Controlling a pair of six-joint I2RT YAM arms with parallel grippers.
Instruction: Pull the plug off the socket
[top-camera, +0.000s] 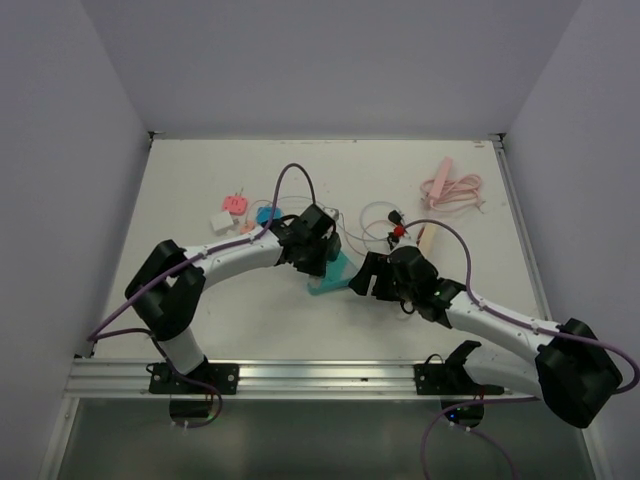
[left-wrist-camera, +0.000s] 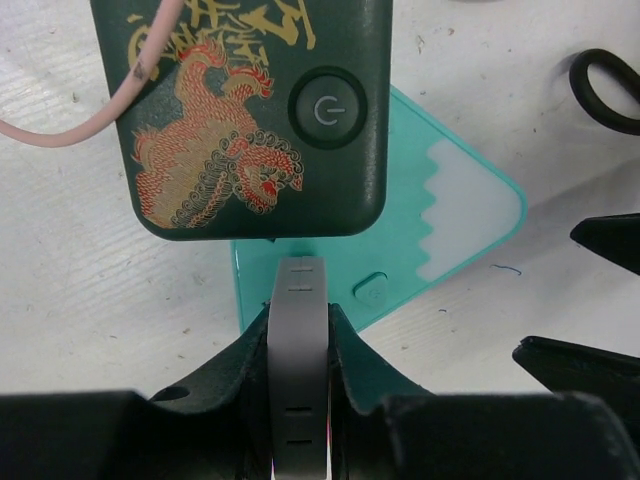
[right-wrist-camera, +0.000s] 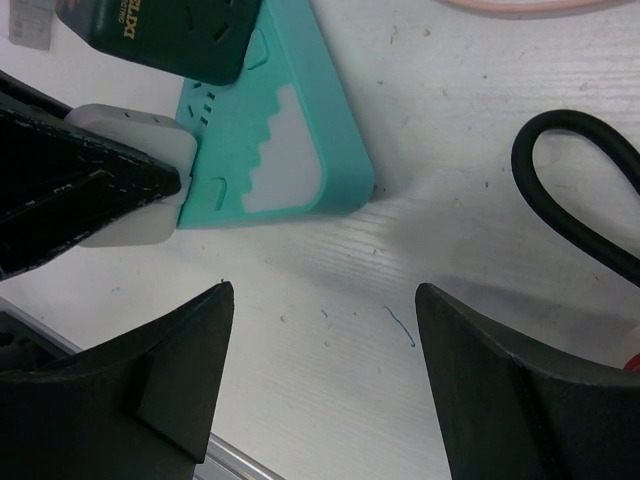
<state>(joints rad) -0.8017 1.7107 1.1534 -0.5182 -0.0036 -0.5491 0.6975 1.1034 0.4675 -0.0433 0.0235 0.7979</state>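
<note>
1. The left jaws are clamped on the plug (left-wrist-camera: 298, 330), a pale grey-white block with rounded corners. They pinch it by its narrow sides, so from the left wrist it shows edge-on between them.
2. As I read it, the grasp is made and the pull is not yet done. The plug's far end looks to be touching the near edge of the socket (left-wrist-camera: 395, 260) in both wrist views. I cannot tell whether its pins are partly out.
3. The next move, I'd say, calls for a straight draw back along the pins, away from the socket and without any twist. The socket will also need to be kept from sliding on the table (right-wrist-camera: 450, 200).
4. The socket is a flat teal slab with a white saw-toothed patch and a small button on top, and it lies just ahead of the left jaws. Further ahead, a dark green unit (left-wrist-camera: 250, 110) sits on it, bearing a red-and-gold dragon and a round power switch. A pink cord (left-wrist-camera: 45, 135) trails across that unit.
5. The right jaws are apart and hold nothing, hovering over the table. The socket's corner lies ahead and to their left, and a black cable loop (right-wrist-camera: 521, 165) lies to their right. They look well placed to steady the socket.
</note>
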